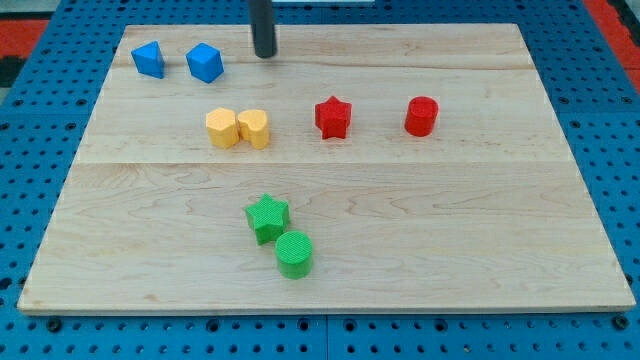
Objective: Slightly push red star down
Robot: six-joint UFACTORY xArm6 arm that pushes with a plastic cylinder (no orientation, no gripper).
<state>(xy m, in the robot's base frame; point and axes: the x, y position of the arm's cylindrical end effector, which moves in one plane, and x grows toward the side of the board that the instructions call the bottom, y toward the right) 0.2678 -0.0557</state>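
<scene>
- Nearest to the camera is the bottom edge of the wooden board [560,270], the largest thing in the frame; it lies on a blue surface with holes [30,140].
- My tip [264,54] is the lower end of a dark straight rod that comes down from the top of the frame, a little left of the centre. It is a plain rod with no jaws, so it cannot be spread or pressed together, and it pinches nothing. It stands near the upper edge of the board, touching no block.
- At the lower centre, a green star [267,218] and a green cylinder [294,254] touch each other.
- At the middle left, a yellow block [222,128] and a yellow heart-like block [254,128] stand side by side, touching.
- The red star [332,117] is in the upper middle of the board, below and to the right of my tip and well apart from it. It stands between the yellow pair and a red cylinder [421,116].
- At the upper left, a blue block [149,59] and a blue cube-like block [204,62] stand near each other, left of my tip.
</scene>
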